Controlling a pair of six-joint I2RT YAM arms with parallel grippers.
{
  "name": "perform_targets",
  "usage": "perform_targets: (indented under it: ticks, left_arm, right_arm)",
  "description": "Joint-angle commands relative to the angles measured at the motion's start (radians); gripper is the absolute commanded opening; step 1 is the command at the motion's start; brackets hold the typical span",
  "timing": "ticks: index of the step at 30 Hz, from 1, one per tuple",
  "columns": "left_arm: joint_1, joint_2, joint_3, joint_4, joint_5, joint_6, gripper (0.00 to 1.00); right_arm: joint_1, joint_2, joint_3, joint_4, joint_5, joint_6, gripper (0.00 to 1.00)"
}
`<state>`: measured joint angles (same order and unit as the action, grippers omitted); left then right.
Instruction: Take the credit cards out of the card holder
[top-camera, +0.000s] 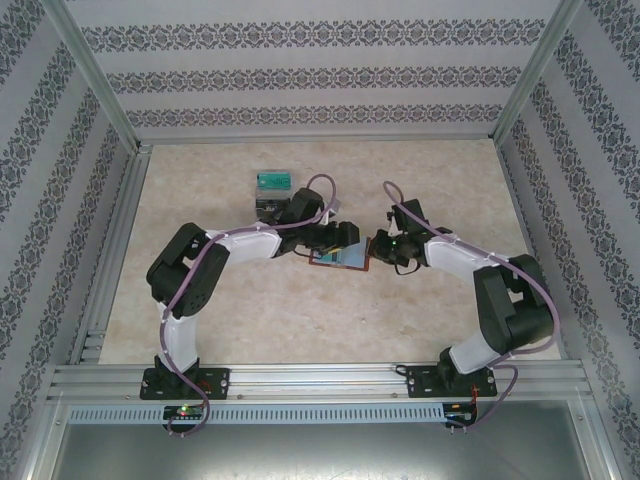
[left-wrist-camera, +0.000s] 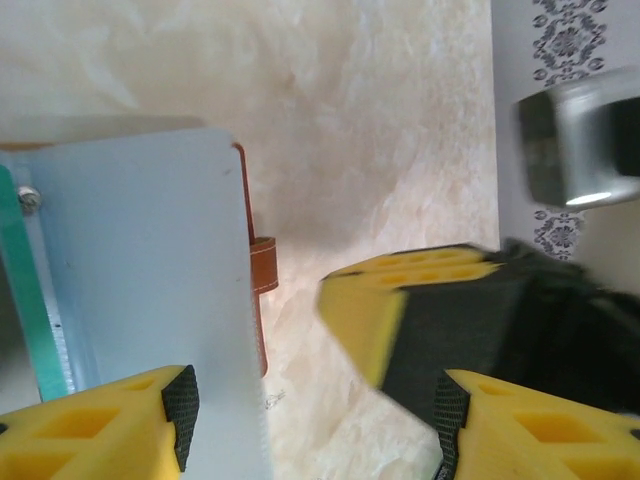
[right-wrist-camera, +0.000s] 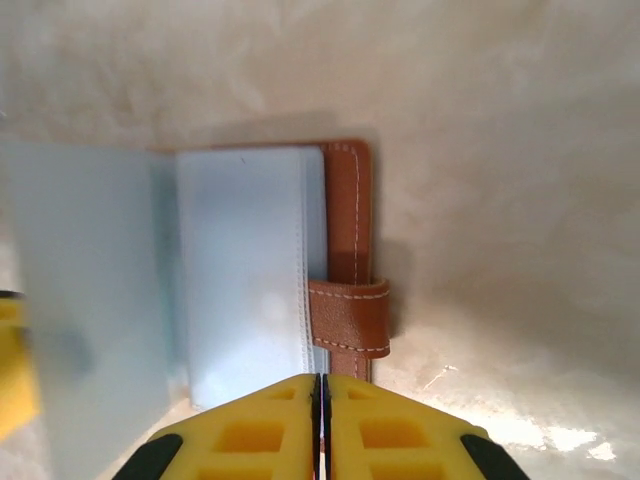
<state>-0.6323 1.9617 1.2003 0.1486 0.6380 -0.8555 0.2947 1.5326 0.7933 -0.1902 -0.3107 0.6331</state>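
Grippers meet at mid-table in the top view, over a small brown leather folding card holder (top-camera: 340, 257) that lies open on the beige marbled tabletop (top-camera: 250, 310), roughly midway between the two arms. The left gripper (top-camera: 333, 240) comes at it from the left and the right gripper (top-camera: 381, 248) from the right.

From the right wrist camera, the card holder (right-wrist-camera: 345, 200) lies flat with its grey-blue clear plastic pockets (right-wrist-camera: 250, 280) facing up. Its brown stitched cover runs down the right side, and a short leather strap tab (right-wrist-camera: 350, 317) sticks out from that edge. A blurred pale sleeve (right-wrist-camera: 90, 300) stands raised on the left. The right gripper (right-wrist-camera: 320, 410) has its yellow fingers nearly closed, right at the near edge of the pockets. Whether a thin edge is nipped between them cannot be told.

From the left wrist camera, the left gripper (left-wrist-camera: 315, 410) has its yellow fingers (left-wrist-camera: 100, 425) spread wide apart and clamps nothing. A pale grey-blue sleeve (left-wrist-camera: 140, 280) of the holder rises just beside the inner pad of the finger on the left of this view. The brown cover edge and tab (left-wrist-camera: 263, 270) show behind it. One yellow finger of the right gripper (left-wrist-camera: 400, 310) sits close by, near the gap.

Farther back on the table, well apart from the holder, stands a clear grey box with a teal card (top-camera: 272, 180).
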Motion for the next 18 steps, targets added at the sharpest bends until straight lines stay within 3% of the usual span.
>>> perform_targets:
  ticks: [1,9,18]
  left_arm:
    - [-0.021,0.033,0.019,0.067,0.022,-0.039,0.66]
    - [-0.034,0.047,0.043,0.051,0.002,-0.041,0.65]
    - [0.054,-0.090,-0.056,-0.024,-0.068,0.009,0.61]
  right_arm:
    - [-0.010,-0.029,-0.012,-0.011,0.004,0.012,0.13]
    - [-0.011,-0.052,-0.019,-0.006,0.003,0.028,0.14]
    - [0.024,-0.051,0.030,0.003,-0.037,0.043,0.19]
